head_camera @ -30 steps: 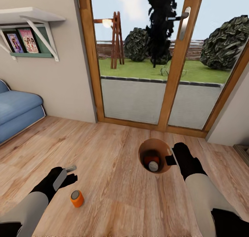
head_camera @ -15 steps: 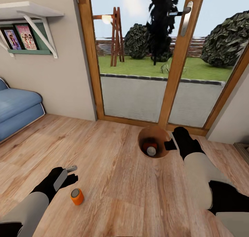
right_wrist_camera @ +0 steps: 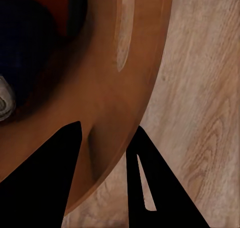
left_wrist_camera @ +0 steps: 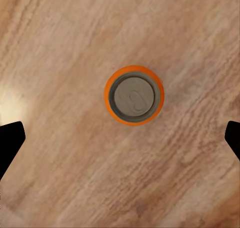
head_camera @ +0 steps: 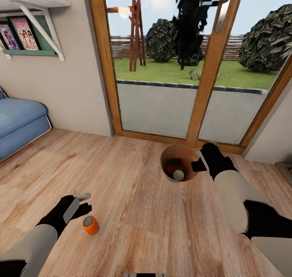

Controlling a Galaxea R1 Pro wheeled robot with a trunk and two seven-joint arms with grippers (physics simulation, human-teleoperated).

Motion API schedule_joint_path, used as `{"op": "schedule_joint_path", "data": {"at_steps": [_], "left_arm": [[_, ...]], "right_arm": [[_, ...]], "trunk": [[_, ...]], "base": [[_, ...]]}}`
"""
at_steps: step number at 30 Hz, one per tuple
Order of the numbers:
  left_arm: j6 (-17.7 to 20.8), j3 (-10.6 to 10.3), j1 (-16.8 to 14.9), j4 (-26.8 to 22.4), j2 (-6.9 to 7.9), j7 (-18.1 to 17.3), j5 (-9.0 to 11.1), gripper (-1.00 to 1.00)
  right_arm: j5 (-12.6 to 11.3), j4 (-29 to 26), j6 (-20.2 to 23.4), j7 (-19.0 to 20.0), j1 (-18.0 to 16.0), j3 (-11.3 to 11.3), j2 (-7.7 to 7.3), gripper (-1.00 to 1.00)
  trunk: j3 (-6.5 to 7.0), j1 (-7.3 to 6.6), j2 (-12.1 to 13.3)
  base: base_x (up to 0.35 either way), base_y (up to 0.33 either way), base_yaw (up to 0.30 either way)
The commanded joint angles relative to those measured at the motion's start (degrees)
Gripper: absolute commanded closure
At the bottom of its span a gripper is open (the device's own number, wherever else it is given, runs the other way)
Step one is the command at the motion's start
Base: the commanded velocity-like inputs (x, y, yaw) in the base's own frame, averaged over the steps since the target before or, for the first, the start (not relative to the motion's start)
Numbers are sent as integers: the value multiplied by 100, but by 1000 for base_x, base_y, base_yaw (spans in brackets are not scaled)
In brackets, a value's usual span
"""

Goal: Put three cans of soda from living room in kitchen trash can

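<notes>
While an orange can [head_camera: 90, 224] stands upright on the wood floor [head_camera: 134, 212], the left gripper [head_camera: 82, 202] is held just above it with fingers spread wide, nothing between them. Near the glass doors [head_camera: 162, 66], the bin [head_camera: 178, 168] is pinched at its rim by the right gripper [head_camera: 198, 165]; two cans, one orange [head_camera: 172, 166] and one dark blue [right_wrist_camera: 22, 43], are seen lying inside.

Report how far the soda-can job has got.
Done: two cans lie inside the trash can, one orange and one dark blue. In hand: the right gripper pinches the bin's rim, one finger inside, one outside. Left: the last orange can stands upright on the wood floor, with the left gripper open above it.
</notes>
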Motion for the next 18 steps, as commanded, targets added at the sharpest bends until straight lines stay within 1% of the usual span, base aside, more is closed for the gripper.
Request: {"op": "schedule_joint_path", "data": {"at_steps": [1, 4, 9, 11, 13, 15, 18], "left_arm": [[-1, -2, 0, -1, 0, 0, -1, -100], [-2, -7, 0, -3, 0, 0, 0, -100], [-12, -16, 0, -31, 0, -1, 4, -100], [-16, -17, 0, -35, -3, -1, 1, -100], [-16, -18, 0, -37, -5, 0, 0, -100], [-15, -19, 0, -46, -8, 0, -1, -100], [-12, -19, 0, -30, -9, 2, -1, -100]], "right_arm": [[-89, -5, 1, 12, -6, 5, 8, 100], [-89, -4, 1, 12, -7, 21, 18, 100], [-75, -10, 1, 12, -18, 36, -2, 100], [-66, 0, 1, 12, -96, 41, -8, 100], [-36, 92, 1, 12, -235, 45, -19, 100], [-3, 438, 1, 12, -519, 30, -28, 100], [9, 675, 1, 12, -720, 12, -32, 100]], "trunk": [[-22, 1, -3], [-88, 9, -7], [-88, 9, -7], [-88, 9, -7], [-88, 9, -7], [-88, 9, -7], [-88, 9, -7]], "base": [[0, 0, 0], [0, 0, 0], [0, 0, 0], [0, 0, 0], [0, 0, 0], [0, 0, 0], [0, 0, 0]]}}
